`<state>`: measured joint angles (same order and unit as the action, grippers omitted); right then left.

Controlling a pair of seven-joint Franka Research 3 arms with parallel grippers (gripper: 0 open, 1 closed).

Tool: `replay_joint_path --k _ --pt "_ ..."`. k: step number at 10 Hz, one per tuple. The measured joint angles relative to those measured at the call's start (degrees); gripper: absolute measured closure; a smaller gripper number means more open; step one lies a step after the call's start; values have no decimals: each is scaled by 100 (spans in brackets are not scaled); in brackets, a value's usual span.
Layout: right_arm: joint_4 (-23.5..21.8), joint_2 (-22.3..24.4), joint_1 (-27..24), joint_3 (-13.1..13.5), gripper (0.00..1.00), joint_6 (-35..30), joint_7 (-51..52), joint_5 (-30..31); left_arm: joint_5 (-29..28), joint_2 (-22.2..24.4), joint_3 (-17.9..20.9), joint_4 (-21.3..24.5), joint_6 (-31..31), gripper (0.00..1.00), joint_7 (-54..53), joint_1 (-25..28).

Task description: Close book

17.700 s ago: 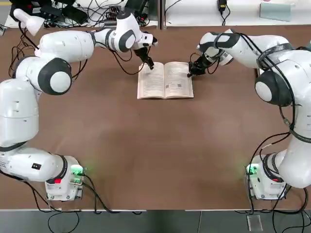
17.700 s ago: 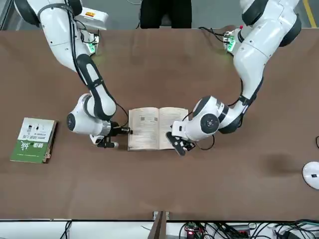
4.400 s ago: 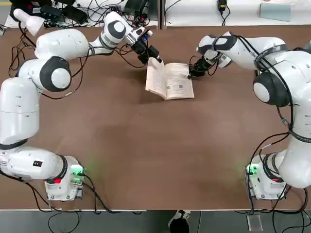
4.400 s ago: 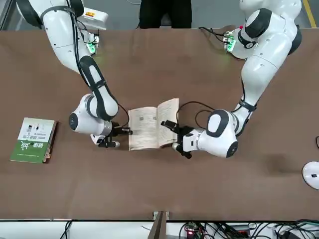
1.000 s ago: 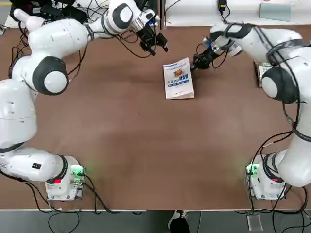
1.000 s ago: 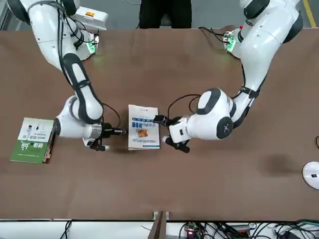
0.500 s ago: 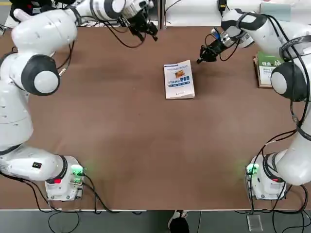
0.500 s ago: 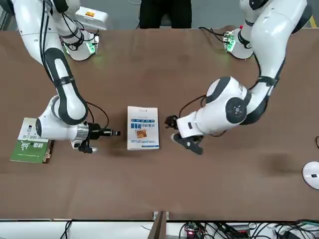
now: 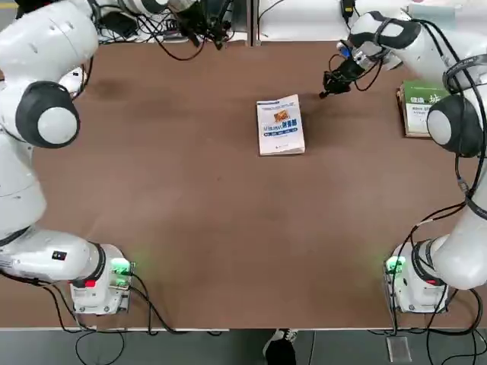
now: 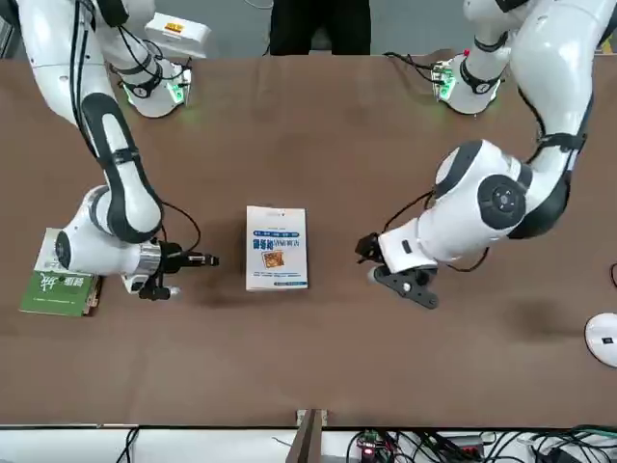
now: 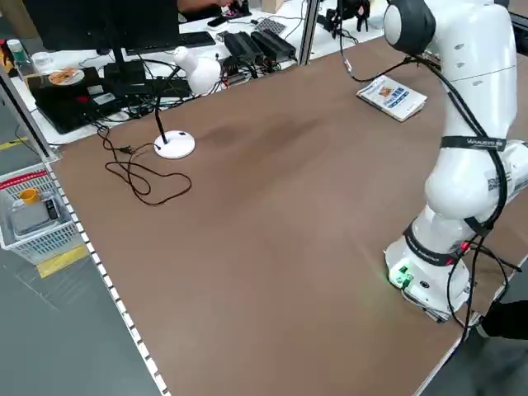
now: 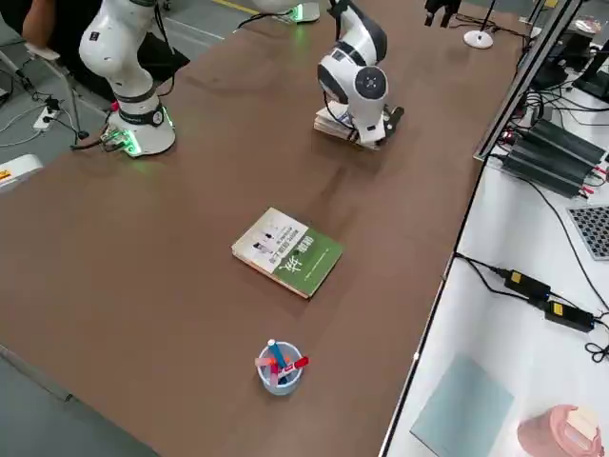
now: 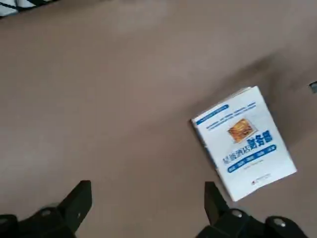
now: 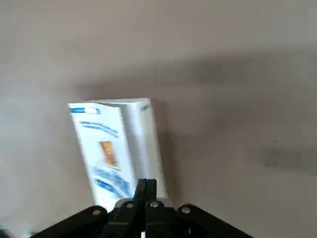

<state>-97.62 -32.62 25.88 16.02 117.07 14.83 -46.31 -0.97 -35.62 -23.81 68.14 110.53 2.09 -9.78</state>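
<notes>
Claws [image 10: 215,259] hover well apart, flanking the closed book [image 10: 277,248].

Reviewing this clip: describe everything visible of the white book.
The white book is a thin paperback, closed, lying flat on the brown table toward its far side. Its cover has blue lettering and a small orange picture; the cover stands slightly lifted along one edge. Neither robot arm touches it.

Top and front views face oppositely, sharing the tabletop; wrist views look closer.
</notes>
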Motion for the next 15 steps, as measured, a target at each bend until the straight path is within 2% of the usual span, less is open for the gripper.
replay_joint_path --k 5,8,9,12,13,15 --pt "645 127 -254 47 96 -214 66 1660 -53 274 1 17 -280 0 -2 173" --pt "918 126 -459 54 70 -365 136 2322 -75 322 12 17 -280 0 -87 407" --pt "934 126 -519 55 56 -366 222 2531 -95 356 11 20 -283 0 -92 508" --pt "938 124 -747 59 31 -366 644 2756 -107 494 9 33 -502 0 -364 779" --pt "944 124 -805 61 18 -366 746 2821 -108 566 10 49 -647 0 -383 820" --pt "1016 123 -907 65 1 -353 841 3046 -110 759 16 190 -797 0 -306 857"
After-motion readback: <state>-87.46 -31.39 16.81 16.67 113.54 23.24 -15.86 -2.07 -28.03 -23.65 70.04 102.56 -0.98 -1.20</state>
